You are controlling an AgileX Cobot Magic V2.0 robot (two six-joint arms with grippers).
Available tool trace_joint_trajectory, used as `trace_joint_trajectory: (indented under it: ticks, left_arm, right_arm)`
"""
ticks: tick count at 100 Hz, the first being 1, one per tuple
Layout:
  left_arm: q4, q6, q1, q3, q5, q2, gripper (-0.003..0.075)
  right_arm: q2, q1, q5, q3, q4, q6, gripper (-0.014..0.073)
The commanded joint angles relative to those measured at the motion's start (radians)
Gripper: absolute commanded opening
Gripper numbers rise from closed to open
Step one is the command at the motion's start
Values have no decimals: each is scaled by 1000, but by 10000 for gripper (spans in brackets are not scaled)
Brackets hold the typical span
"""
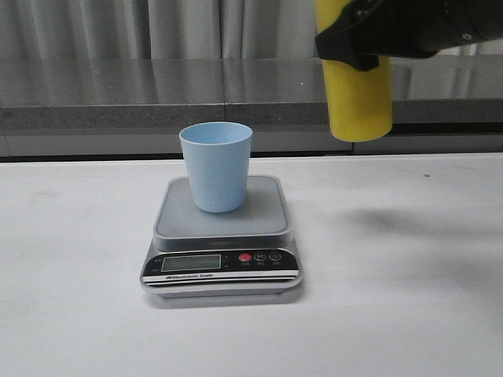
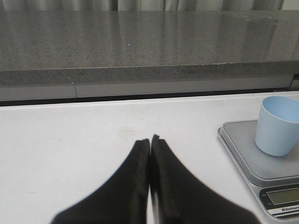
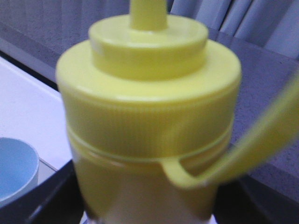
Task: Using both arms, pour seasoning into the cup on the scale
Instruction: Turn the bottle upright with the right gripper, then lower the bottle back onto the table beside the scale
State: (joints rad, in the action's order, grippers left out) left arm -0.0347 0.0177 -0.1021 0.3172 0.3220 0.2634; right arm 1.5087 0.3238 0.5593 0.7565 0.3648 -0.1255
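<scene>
Front view: the cup [image 1: 216, 166] stood upright on the platform of the scale [image 1: 222, 236], slightly left of the platform's centre. The scale rested on the white table [image 1: 78, 314], its black panel with display and red button facing the camera. The bottle [image 1: 359, 98] hung upright in the air, above the table and well right of the cup, higher than the cup's rim; its lower body was visible and its upper part was cut off by the frame edge. The right gripper [image 1: 354, 39] was clamped around the bottle's body, its dark housing extending to the right edge of the frame. A faint shadow lay on the table beneath.

Left wrist view: the left gripper [image 2: 150, 142] was over bare table, its two fingers [image 2: 135, 177] pressed together with nothing between them. The cup [image 2: 279, 125] and the scale [image 2: 261, 161] lay well apart from it, to one side. A grey counter [image 2: 140, 46] ran behind the table.

Right wrist view: the bottle's [image 3: 149, 116] ribbed collar and the base of its nozzle [image 3: 148, 14] filled the frame, blurred by closeness. The cap's tether [image 3: 243, 149] looped off the collar. The cup [image 3: 16, 168] showed partly, lower and off to one side.
</scene>
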Motion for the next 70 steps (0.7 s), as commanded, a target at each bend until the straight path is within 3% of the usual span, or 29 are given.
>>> trace_joint_trajectory:
  ticks: [1,30,70]
  left_arm:
    - [-9,2,3,30,-80,9,-20]
    - [-9,2,3,30,-80,9,-20]
    - [-9,2,3,30,-80,9,-20]
  right_arm:
    - [-45,-28,216,-41,-46,-2,161]
    - [0,-47,263,-117,-50,-2,161]
    - [205,-47,488,-117,-84,-2,161]
